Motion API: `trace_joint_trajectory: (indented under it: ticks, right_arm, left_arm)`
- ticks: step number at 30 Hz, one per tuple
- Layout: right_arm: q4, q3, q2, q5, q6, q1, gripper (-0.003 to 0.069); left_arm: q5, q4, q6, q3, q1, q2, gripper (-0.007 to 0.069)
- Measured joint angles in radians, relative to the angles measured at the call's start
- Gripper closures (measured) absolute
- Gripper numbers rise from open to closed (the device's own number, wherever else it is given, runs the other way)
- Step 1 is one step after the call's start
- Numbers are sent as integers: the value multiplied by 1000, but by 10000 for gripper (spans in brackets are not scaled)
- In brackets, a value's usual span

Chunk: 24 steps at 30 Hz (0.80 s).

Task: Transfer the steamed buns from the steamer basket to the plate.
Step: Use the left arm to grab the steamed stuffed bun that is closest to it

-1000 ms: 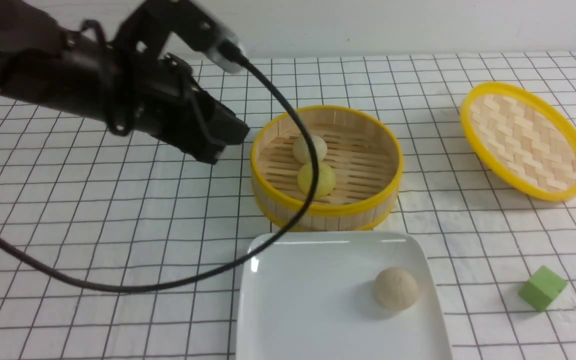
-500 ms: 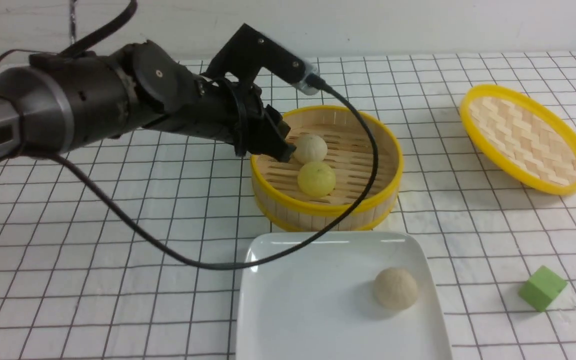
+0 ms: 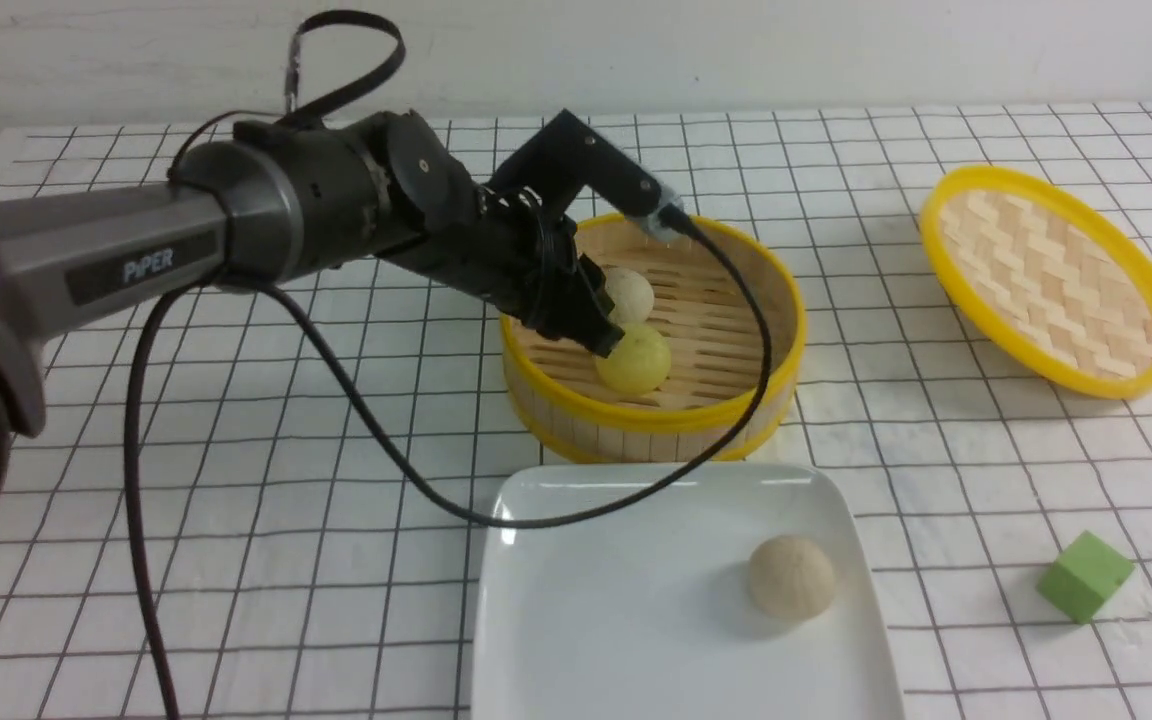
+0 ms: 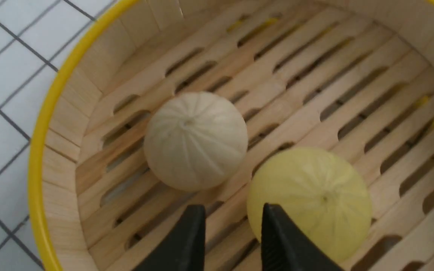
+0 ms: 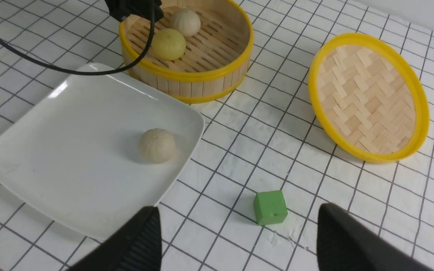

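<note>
On the checked worktop (image 3: 236, 450), one bun is plated and two are kept in the basket.
Nearest the robot the plate (image 3: 616, 600) is set, with the basket (image 3: 656, 420) just behind it and the lid (image 3: 1051, 280) well to the right. The left claw (image 3: 601, 335) is lowered inside the basket, its tips slightly parted with nothing between them, one tip beside the yellow bun (image 3: 636, 362). The right claw (image 5: 237, 210) is spread wide and empty. A white bun (image 3: 631, 292) is seen close behind the yellow one, a beige bun (image 3: 791, 590) on the plate's right part, and a cube (image 3: 1084, 577) to the right of the plate.

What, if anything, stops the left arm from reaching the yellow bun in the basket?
Probably nothing, so yes: the left claw hangs inside the uncovered steamer basket, right beside the yellow bun.
</note>
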Motion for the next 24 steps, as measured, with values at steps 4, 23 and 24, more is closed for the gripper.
trace_joint_trajectory:
  ticks: [4, 23, 24]
  right_arm:
    - [-2, 0, 0, 4, 0, 0, 122]
    - [-23, 0, 0, 9, 2, 0, 123]
    - [-23, 0, 0, 9, 2, 0, 123]
  left_arm:
    - [55, 3, 17, -3, 0, 1, 382]
    - [160, -129, 46, -66, -1, 1, 305]
    - [160, -131, 46, -66, -3, 1, 303]
